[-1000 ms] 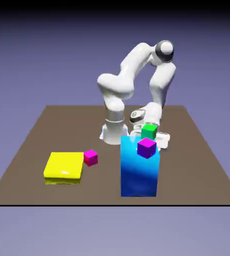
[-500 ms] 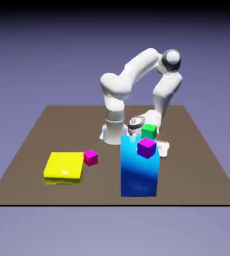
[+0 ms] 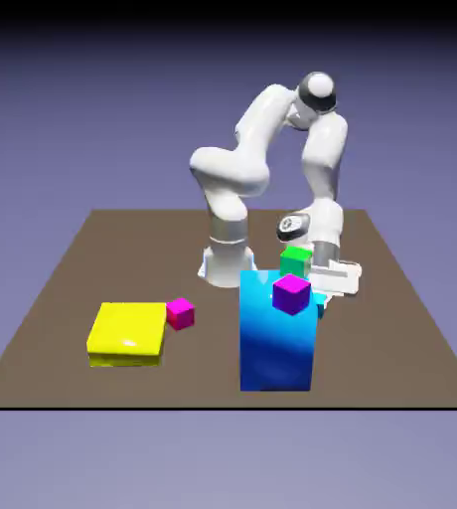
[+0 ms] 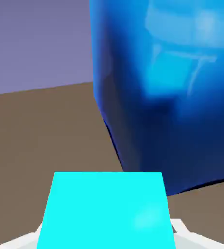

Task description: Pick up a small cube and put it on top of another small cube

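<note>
— Where does the pincer (image 4: 106,238) stand, and what is it doing?

— In the hand view it is pinching the small teal-cyan cube (image 4: 106,210). The cube fills the bottom middle of that view, sitting between the tips and hiding most of them; only pale slivers of the fingers (image 4: 184,232) show at its lower corners.

— And from outside?

— In the exterior view the pincer (image 3: 324,288) is low behind the tall blue block (image 3: 277,333), toward the exterior view's right. Only a thin strip of the teal-cyan cube (image 3: 319,301) peeks past the block's upper right edge; the grip itself is hidden there.

— What lies beyond the cube in the hand view?

— The blue block looms close ahead, glossy, with the brown desk (image 4: 46,131) to its left and the violet backdrop above.

— What does only the exterior view give?

— A purple cube (image 3: 292,293) resting on the blue block, a green cube (image 3: 295,260) behind it, and well apart on the exterior view's left a magenta cube (image 3: 180,313) just beside a flat yellow block (image 3: 127,333).
</note>
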